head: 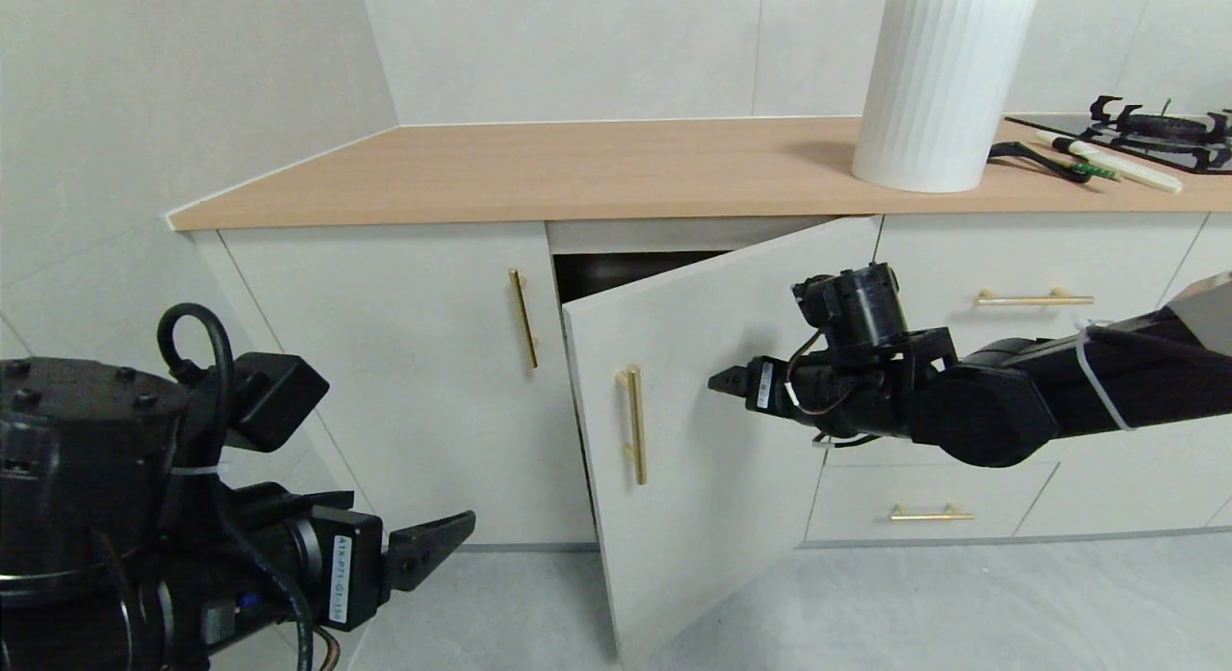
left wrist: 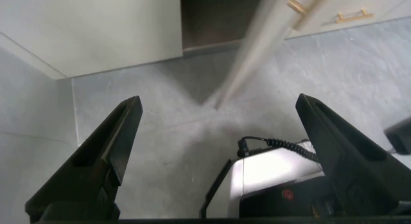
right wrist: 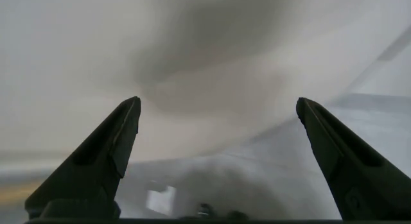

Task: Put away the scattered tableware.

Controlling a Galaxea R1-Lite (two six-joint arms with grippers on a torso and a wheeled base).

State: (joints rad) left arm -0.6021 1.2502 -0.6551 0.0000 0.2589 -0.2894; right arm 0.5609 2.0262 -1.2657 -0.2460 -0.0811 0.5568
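Seeing black two-fingered left gripper [head: 435, 548] hanging low at far left, in front of the white closed cabinet door [head: 385, 363] and above the grey floor [head: 962, 604]. In the left wrist view, reading that left gripper [left wrist: 218, 153] as spread wide, fingers [left wrist: 109, 153] far apart, gripping nothing. Passing the closed door's slim gold bar handle [head: 523, 317].

Next right: noting white flat ajar cabinet door [head: 712, 498] standing partly swung out, dark gap [head: 626, 267] showing behind its top edge, vertical gold door handle [head: 632, 423] near its free edge. Finding black right gripper [head: 727, 380] sitting level just right of that door handle, close to the ajar door's face; touching or not, cannot tell. In the right wrist view, reading right gripper [right wrist: 218, 153] as gaping too, nothing between its fingers [right wrist: 106, 160], pale blurred surface right ahead.

Further right: spotting white drawer front [head: 1035, 257] with gold drawer pull [head: 1035, 297]. Above, light wooden countertop [head: 577, 166] carrying tall white ribbed cylindrical container [head: 943, 89].

Locating the scattered tableware at far right on the countertop, between the container and the black gas burner grate [head: 1160, 127]: black-handled utensil [head: 1022, 151], thin green piece [head: 1092, 168], long white piece [head: 1121, 164], lying close together, well apart from both grippers.
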